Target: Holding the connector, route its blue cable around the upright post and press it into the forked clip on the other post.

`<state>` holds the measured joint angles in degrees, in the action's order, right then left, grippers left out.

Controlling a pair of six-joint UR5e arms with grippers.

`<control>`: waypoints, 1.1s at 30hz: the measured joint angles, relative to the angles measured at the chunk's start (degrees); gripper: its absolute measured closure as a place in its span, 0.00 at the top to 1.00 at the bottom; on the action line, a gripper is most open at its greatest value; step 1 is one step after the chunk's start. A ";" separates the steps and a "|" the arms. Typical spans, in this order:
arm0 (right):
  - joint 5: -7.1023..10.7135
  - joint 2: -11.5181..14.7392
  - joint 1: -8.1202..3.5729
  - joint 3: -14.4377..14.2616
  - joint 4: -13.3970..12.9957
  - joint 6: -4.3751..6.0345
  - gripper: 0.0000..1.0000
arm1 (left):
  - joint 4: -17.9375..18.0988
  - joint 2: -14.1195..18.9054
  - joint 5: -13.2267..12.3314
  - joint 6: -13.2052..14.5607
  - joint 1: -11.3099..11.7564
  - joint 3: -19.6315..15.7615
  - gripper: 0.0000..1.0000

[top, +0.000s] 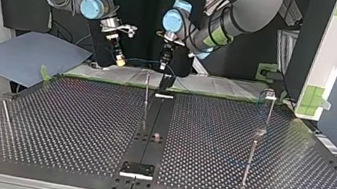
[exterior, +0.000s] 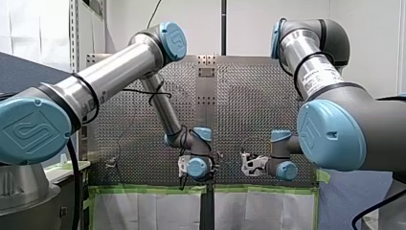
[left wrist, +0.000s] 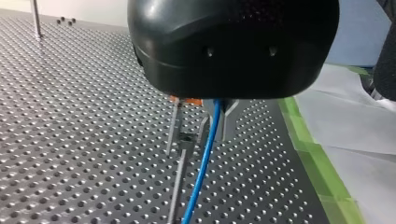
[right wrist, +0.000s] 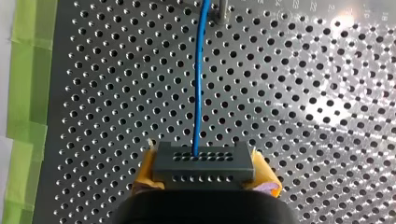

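Front view, left side: the blue joint cap (exterior: 29,128) of my left arm bears an embossed logo, with no letters legible; my left gripper (left wrist: 215,139), black with metal fingers (left wrist: 229,121), hangs over the perforated table (left wrist: 70,116) with those fingers apart; the blue cable (left wrist: 204,163) runs down between them, just beside a thin post (left wrist: 179,182) with a small fitting at its top. Further right, my right gripper (right wrist: 204,171) is clamped by its yellow pads (right wrist: 145,169) on the dark connector (right wrist: 203,161); the cable leaves the connector's face and runs ahead over the table, passing just beside a metal post (right wrist: 222,10). Far right: a white label (exterior: 320,79) on my right arm carries print too small to read.
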<state>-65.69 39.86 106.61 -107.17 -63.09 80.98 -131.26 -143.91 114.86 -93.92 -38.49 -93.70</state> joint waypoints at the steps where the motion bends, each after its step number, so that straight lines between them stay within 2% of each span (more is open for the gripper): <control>1: -0.13 -0.01 -0.05 0.15 -0.01 0.21 0.02 | 0.02 -0.48 -0.03 -0.05 -0.01 0.34 0.00; 7: -0.79 -0.03 -0.32 1.05 0.04 1.27 0.02 | -0.08 -1.99 -0.14 -0.49 -0.11 1.96 0.00; 19: -1.05 -0.14 -1.11 1.94 -0.20 2.50 0.02 | -1.49 -2.18 -0.25 -0.99 0.52 4.80 0.00; 33: -1.15 -0.36 -1.87 2.81 -0.18 4.03 0.02 | -2.87 -2.36 -1.22 -1.20 1.71 5.77 0.00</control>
<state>-66.84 39.50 104.75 -104.36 -63.28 85.01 -134.13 -146.26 113.64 -95.12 -36.77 -87.92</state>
